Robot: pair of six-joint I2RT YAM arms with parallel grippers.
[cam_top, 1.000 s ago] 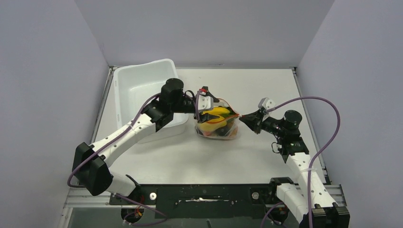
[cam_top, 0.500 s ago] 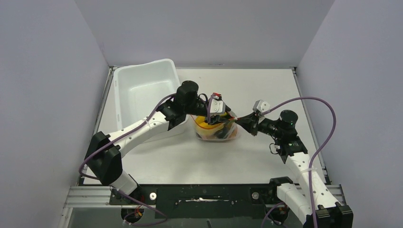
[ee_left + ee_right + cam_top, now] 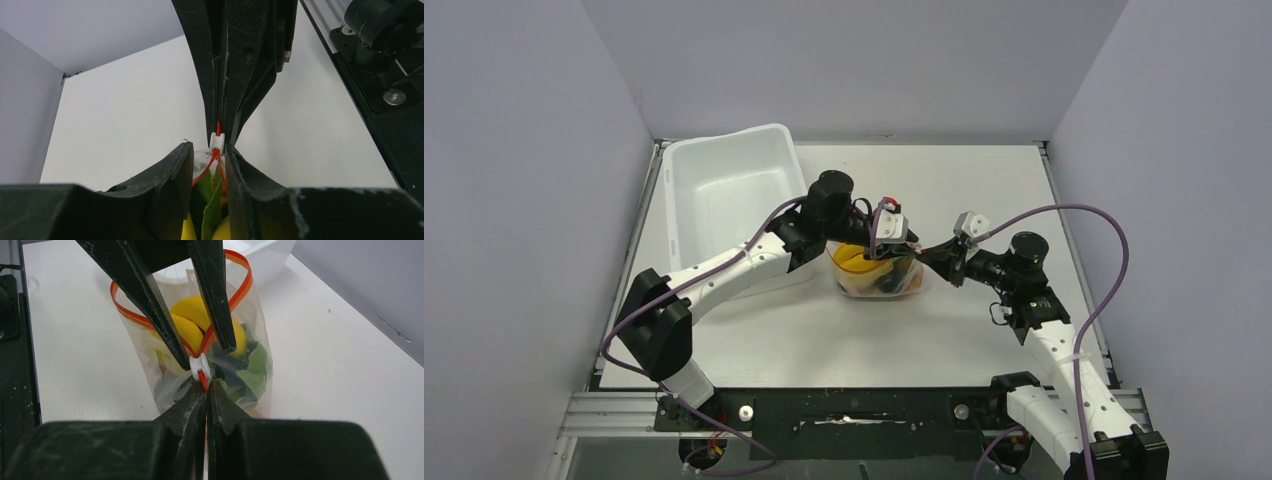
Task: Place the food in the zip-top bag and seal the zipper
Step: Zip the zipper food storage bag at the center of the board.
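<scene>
The clear zip-top bag (image 3: 886, 283) stands mid-table with the food (image 3: 867, 262) inside: yellow banana (image 3: 192, 320) and green leafy pieces (image 3: 255, 371). Its red zipper (image 3: 241, 284) loops wide apart, with the white slider (image 3: 199, 363) at the end nearest my right gripper. My right gripper (image 3: 204, 385) is shut on the red zipper end just past the slider; it also shows in the top view (image 3: 927, 252). My left gripper (image 3: 210, 150) is narrowly open and straddles both red strips (image 3: 204, 173) right behind the slider (image 3: 217, 141). It sits over the bag mouth (image 3: 898, 243).
The large white tub (image 3: 724, 180) stands at the back left, close behind my left arm. Both grippers meet tip to tip at the bag's right end. Grey walls enclose the table on three sides.
My left gripper has moved right across the bag mouth, up to the slider. My right gripper has shifted slightly left, still holding the zipper end. The bag is about as wide as before.
</scene>
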